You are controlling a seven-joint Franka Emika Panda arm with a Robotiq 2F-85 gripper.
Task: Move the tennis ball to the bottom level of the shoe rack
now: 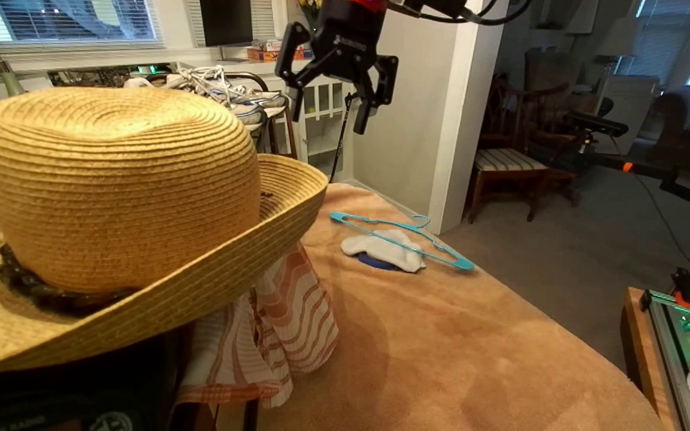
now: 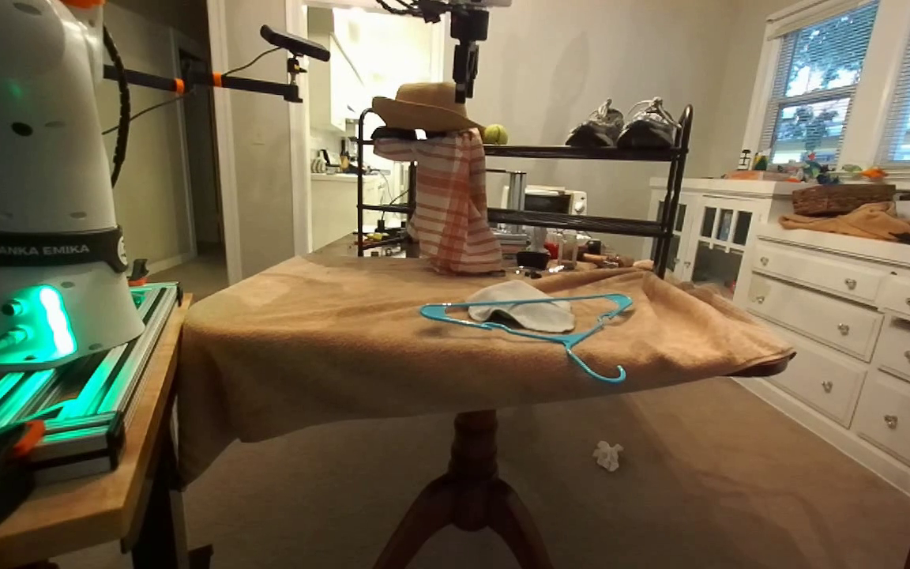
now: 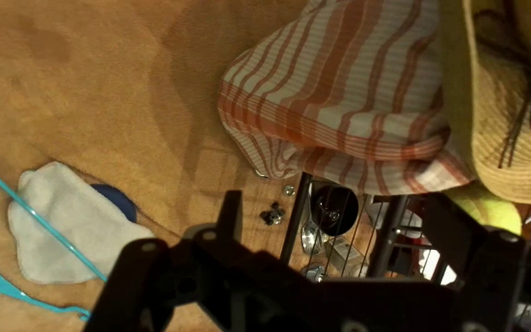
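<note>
Both empty jaws gape wide; open shelf (image 2: 538, 152) divides the tennis ball (image 2: 495, 134) and hat brim (image 2: 423, 118) from shoes (image 2: 648, 131).

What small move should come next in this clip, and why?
Probably shift the black two-fingered end effector sideways toward the yellow-green tennis ball: its jaws look open and empty, and the wrist view shows the ball off-centre, partly hidden by the tan straw hat.
</note>
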